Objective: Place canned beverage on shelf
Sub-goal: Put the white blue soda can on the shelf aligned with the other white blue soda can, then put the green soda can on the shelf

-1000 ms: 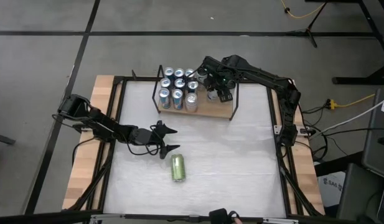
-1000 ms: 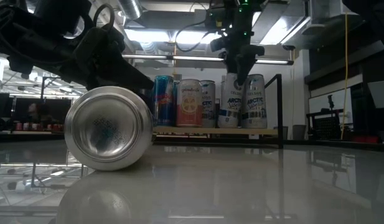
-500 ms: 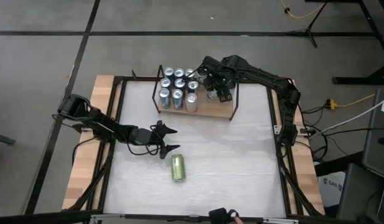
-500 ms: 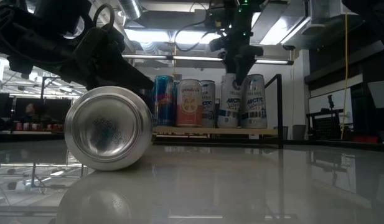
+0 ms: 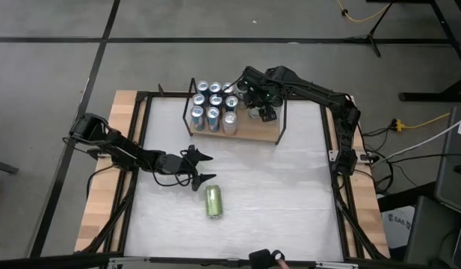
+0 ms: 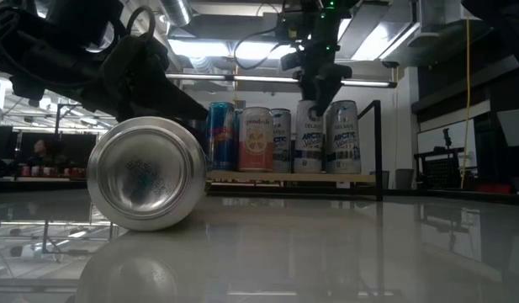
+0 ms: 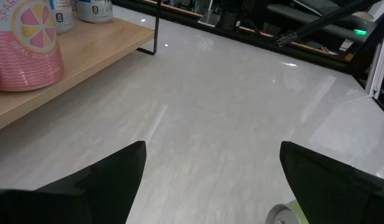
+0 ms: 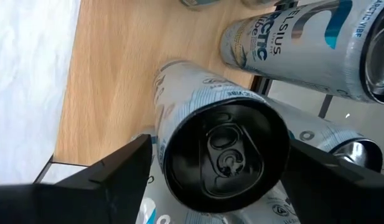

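The right tool (image 5: pixel 254 107), jaws parted around but clear of an upright white can (image 8: pixel 223 149) on the shelf (image 5: pixel 252 131), hangs directly above it; the green can (image 5: pixel 214 201) lies lengthwise on the tabletop (image 5: pixel 282 194) well before the shelf, just beside the open, empty left tool (image 5: pixel 202 167).

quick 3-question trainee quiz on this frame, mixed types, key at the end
1. True or false: the green can stands upright on the table.
2. The right gripper is above: A) the shelf B) the green can C) bare table.
3. Fill in: the left gripper hovers open, holding ____.

Key: 1 false, it lies on its side. 2 A, its fingers are spread on either side of a white can standing on the board. 3 nothing.
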Robot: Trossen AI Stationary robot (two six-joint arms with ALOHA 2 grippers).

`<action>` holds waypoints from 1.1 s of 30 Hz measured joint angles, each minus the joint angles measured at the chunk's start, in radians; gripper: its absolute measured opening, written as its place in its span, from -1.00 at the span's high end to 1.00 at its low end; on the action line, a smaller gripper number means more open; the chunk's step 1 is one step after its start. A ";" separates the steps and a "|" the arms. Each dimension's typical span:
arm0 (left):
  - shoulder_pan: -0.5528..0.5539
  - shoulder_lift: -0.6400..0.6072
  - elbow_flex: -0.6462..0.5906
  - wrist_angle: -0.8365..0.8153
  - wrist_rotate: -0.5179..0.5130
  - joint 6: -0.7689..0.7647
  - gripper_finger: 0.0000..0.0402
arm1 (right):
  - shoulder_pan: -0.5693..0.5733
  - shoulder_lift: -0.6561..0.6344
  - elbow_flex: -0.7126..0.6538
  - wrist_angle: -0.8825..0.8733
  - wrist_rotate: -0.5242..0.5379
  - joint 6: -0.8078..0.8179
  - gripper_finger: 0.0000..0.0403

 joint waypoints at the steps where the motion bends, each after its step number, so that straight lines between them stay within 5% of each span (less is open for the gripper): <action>1: 0.000 0.000 0.000 0.000 0.000 0.000 -0.81 | 0.000 0.000 0.000 0.000 0.000 0.000 -0.56; 33: 0.000 0.000 0.000 0.000 0.002 -0.002 -0.81 | 0.002 -0.073 0.000 -0.001 0.048 0.001 -0.55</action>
